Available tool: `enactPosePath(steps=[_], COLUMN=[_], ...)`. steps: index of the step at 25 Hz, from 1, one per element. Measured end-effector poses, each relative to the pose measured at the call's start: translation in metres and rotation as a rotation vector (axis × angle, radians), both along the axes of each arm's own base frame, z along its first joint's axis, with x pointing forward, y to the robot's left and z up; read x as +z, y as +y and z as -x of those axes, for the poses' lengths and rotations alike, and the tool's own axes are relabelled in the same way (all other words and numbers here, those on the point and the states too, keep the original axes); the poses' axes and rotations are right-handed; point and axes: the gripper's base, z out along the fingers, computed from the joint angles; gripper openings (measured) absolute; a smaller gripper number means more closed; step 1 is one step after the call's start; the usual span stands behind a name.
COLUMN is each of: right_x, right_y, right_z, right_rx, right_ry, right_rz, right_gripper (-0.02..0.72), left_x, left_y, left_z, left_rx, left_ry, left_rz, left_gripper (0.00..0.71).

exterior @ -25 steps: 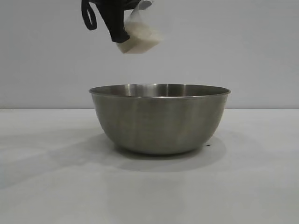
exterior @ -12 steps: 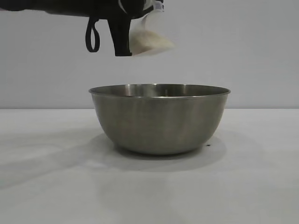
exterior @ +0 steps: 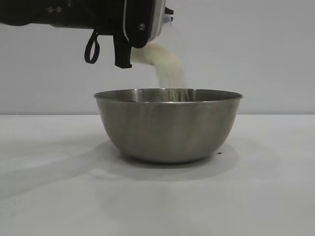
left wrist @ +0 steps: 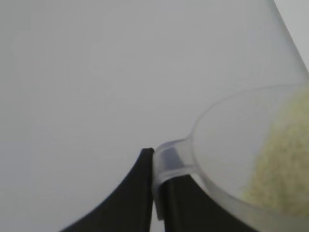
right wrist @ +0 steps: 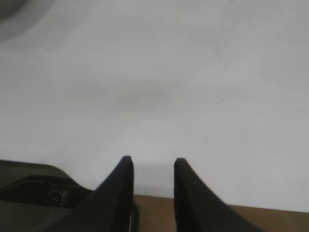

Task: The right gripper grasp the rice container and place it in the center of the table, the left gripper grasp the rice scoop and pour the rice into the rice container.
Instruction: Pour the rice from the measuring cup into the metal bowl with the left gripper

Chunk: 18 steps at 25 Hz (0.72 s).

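Left hand point(exterior: 129, 58) clamped on rice scoop point(exterior: 165, 37) handle, above rice container point(exterior: 167, 125); right hand point(right wrist: 152, 166) apart, empty.

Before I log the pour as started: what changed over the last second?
The left pincer, shut on the rice scoop, came lower and rolled it over; the rice now streams into the rice container. The container stayed put on the table; the right pincer hangs open, empty.
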Motion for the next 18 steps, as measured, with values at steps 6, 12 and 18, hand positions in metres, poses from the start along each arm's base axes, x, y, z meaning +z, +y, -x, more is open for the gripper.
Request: enactPosePath(steps=[6,12,18], right_x=[0.0,0.0,0.0], right_y=[0.0,0.0,0.0], right_z=[0.0,0.0,0.0], right_rx=[0.0,0.0,0.0], right_ry=[0.0,0.0,0.0], right_rz=[0.0,0.0,0.0], right_gripper=[0.208,0.208,0.208], left_x=[-0.0046,-0.0058,-0.0061], left_y=[-0.0012,-0.0023,-0.0035], left_z=[0.0003,0.0012,0.0025], left_rx=[-0.001,-0.008,-0.015], left_ry=[-0.055,-0.107,-0.172], left_rz=[-0.069,-0.123,-0.187], left_gripper=[0.0,0.0,0.0])
